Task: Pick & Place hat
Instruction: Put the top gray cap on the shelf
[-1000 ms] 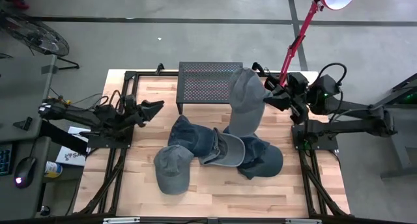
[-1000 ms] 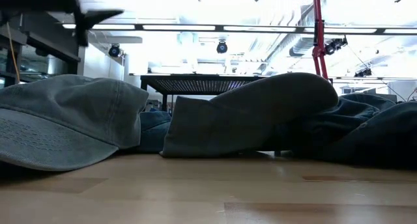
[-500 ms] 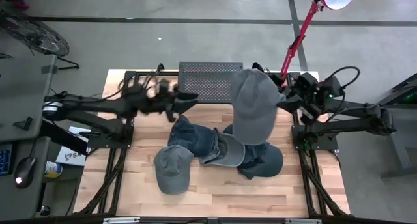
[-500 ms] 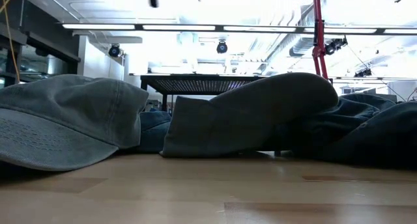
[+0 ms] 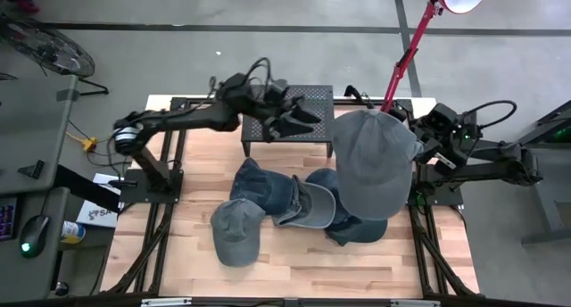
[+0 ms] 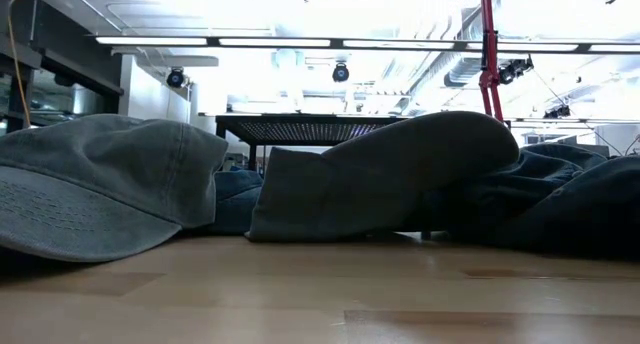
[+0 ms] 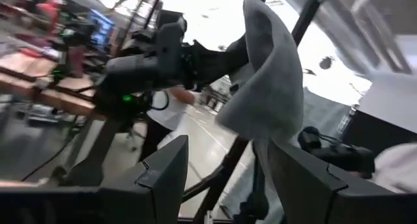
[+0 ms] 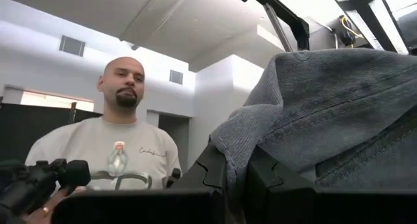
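A grey cap (image 5: 375, 164) is held up over the right side of the table by my right gripper (image 5: 416, 150), which is shut on it. It also shows in the left wrist view (image 7: 267, 87), hanging from that gripper. Below it a pile of blue denim hats (image 5: 272, 193) lies on the table, with another grey cap (image 5: 236, 231) at its near left and a dark blue cap (image 5: 366, 225) at its right. My left gripper (image 5: 312, 120) is open and empty above the black rack (image 5: 268, 106). My right gripper pinches the grey cap's edge (image 8: 229, 155) between its two fingers, at the cap's right side (image 5: 410, 152). The fingers come slanting upward from the table's right. The cap hangs beside and below the fingers, lifted clear of the pile.
The black perforated rack stands at the table's far middle. A red lamp pole (image 5: 406, 57) rises at the far right. A person (image 8: 120, 152) stands beyond the table. Bare wood (image 5: 303, 262) lies along the near edge.
My left arm has swung from the table's left side up and toward the far right, and now reaches over the black rack. My right gripper has drawn toward the table's right and a little nearer with the grey cap, which has turned and shows more of its crown.
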Robot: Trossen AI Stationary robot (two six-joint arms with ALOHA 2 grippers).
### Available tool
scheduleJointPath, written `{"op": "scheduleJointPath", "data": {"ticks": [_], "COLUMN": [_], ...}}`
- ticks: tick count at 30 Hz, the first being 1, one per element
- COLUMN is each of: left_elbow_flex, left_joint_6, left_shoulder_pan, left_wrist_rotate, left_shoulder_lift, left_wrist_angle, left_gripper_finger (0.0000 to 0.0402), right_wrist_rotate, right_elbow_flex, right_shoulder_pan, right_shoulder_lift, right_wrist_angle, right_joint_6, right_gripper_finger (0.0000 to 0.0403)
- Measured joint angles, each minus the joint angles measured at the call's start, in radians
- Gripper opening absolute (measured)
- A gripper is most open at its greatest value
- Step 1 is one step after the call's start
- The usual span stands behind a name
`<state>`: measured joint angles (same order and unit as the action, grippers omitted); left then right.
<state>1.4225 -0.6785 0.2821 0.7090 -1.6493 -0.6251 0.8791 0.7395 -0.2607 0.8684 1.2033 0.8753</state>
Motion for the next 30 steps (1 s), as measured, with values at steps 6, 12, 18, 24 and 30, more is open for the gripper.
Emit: {"op": "scheduleJointPath", "data": {"ticks": [6, 12, 18, 24, 30], "left_elbow_flex": [0.186, 0.265, 0.275, 0.275, 0.274], "left_joint_6": [-0.006, -0.003, 0.033, 0.072, 0.105], "left_shoulder_pan": [-0.001, -0.001, -0.001, -0.001, -0.001], "left_wrist_rotate": [0.089, 0.114, 0.108, 0.085, 0.075], "left_shoulder_lift": [-0.126, -0.168, -0.169, -0.169, -0.169], "left_wrist_angle": [-0.003, -0.011, -0.009, -0.010, -0.008], "left_gripper_finger": [0.0206, 0.0206, 0.0206, 0.0206, 0.0206], "right_wrist_rotate": [0.000, -0.002, -0.013, -0.032, -0.054], "right_elbow_flex": [0.000, 0.000, 0.000, 0.000, 0.000], "right_shoulder_pan": [0.000, 0.000, 0.000, 0.000, 0.000], "right_shoulder_lift": [0.000, -0.001, 0.000, 0.001, 0.001], "right_wrist_angle": [0.012, 0.036, 0.040, 0.041, 0.044], "right_joint_6": [0.026, 0.041, 0.036, 0.040, 0.050], "right_gripper_finger": [0.0009, 0.0009, 0.0009, 0.0009, 0.0009]}}
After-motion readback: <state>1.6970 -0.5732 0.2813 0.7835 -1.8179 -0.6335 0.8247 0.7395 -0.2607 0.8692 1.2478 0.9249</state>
